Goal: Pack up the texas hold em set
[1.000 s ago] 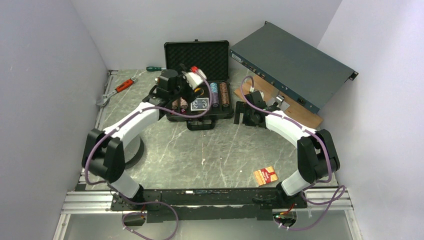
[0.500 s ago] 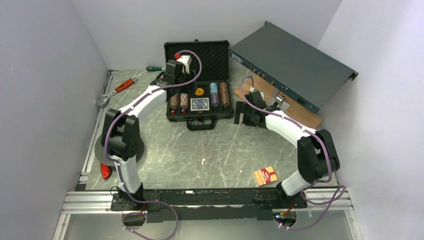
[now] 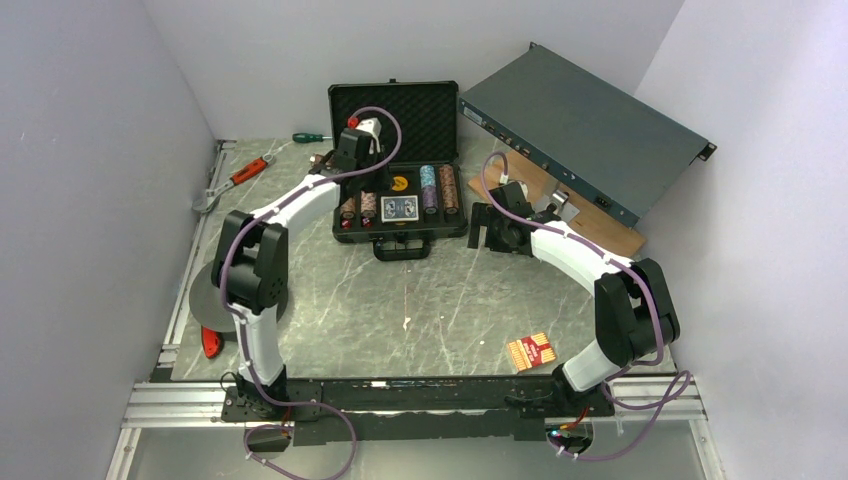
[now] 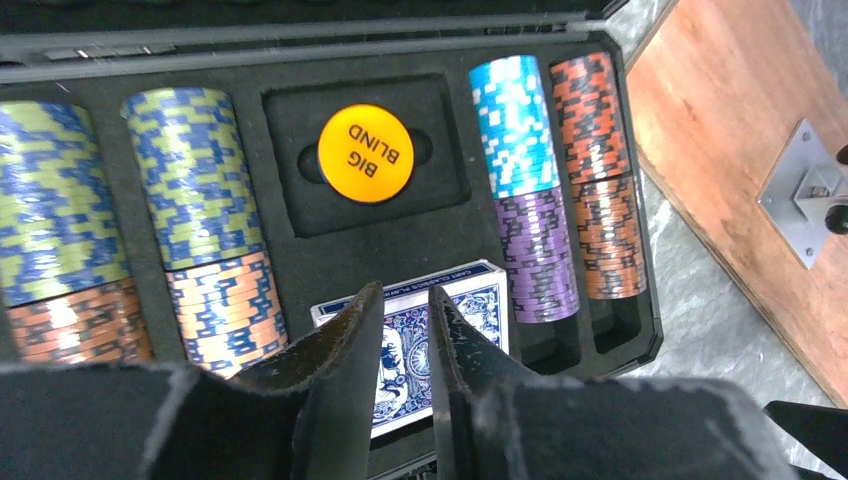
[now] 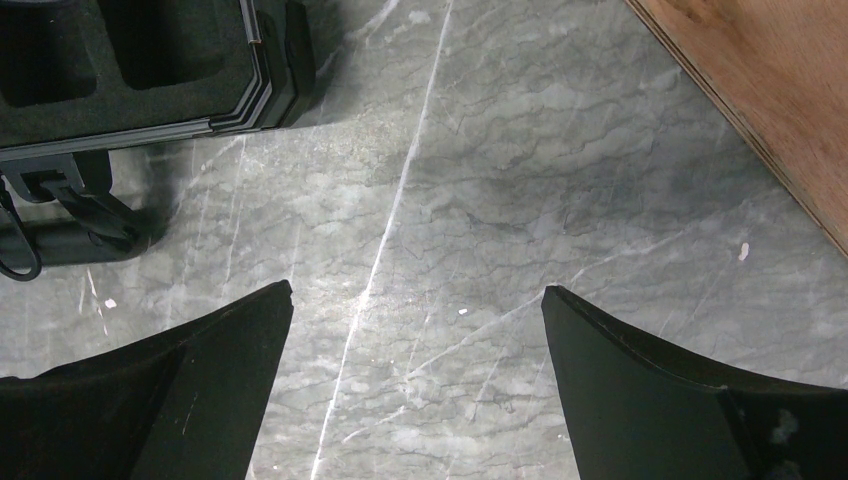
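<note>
The black case [image 3: 400, 236] lies open at the back of the table, its foam lid [image 3: 395, 108] upright. In the left wrist view its slots hold striped chip stacks [image 4: 190, 180], with more chip stacks [image 4: 512, 125] on the other side. An orange "BIG BLIND" button [image 4: 366, 153] and a blue card deck [image 4: 470, 300] lie in the middle. My left gripper [image 4: 405, 290] hovers over the blue deck, jaws a narrow gap apart with nothing between them. My right gripper [image 5: 415, 290] stands wide open over bare table beside the case's right corner. A red card deck [image 3: 531, 351] lies near the right arm's base.
The long grey-green rack box [image 3: 585, 130] leans at the back right over a wooden board [image 3: 600, 230]. A green screwdriver [image 3: 310, 136] and a red-handled wrench [image 3: 240, 172] lie at the back left. A grey disc [image 3: 205, 300] and a red tool [image 3: 210, 342] sit by the left arm.
My left arm has come down lower over the case, and its jaws have narrowed from wide open to a small gap. The right arm has not moved.
</note>
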`<state>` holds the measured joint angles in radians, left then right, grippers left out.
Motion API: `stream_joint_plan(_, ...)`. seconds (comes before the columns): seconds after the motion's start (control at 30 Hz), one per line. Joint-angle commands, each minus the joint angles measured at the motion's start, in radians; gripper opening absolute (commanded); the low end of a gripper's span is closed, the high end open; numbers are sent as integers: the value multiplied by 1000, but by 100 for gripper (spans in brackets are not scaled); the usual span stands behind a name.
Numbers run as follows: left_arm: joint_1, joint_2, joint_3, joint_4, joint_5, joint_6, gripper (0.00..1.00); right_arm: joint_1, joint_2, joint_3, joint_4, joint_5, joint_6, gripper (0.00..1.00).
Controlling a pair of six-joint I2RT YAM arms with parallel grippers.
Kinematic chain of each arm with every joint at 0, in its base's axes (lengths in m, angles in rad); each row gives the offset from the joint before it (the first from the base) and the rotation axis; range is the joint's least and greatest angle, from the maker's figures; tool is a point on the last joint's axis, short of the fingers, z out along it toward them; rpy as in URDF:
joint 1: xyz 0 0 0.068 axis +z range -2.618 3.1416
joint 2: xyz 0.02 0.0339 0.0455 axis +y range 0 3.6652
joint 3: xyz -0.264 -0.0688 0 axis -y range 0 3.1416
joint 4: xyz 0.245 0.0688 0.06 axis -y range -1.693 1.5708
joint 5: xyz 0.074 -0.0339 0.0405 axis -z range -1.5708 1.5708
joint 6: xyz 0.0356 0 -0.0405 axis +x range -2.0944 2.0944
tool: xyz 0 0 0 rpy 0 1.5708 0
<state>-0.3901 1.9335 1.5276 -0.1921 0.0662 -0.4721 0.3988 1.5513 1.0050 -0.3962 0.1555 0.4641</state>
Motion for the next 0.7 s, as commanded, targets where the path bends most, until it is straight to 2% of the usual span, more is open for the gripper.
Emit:
stream_joint_plan(0.0,-14,40,38,39,40,-30,26,-5,-11,38,13,21,-10,100)
stream_joint_plan(0.2,-23,70,46,36,49,-29,19,-5,-10,38,11,22,-10,100)
stream_joint_plan(0.67,-32,107,74,19,25,-16,13,-5,-17,34,13,18,-10,100)
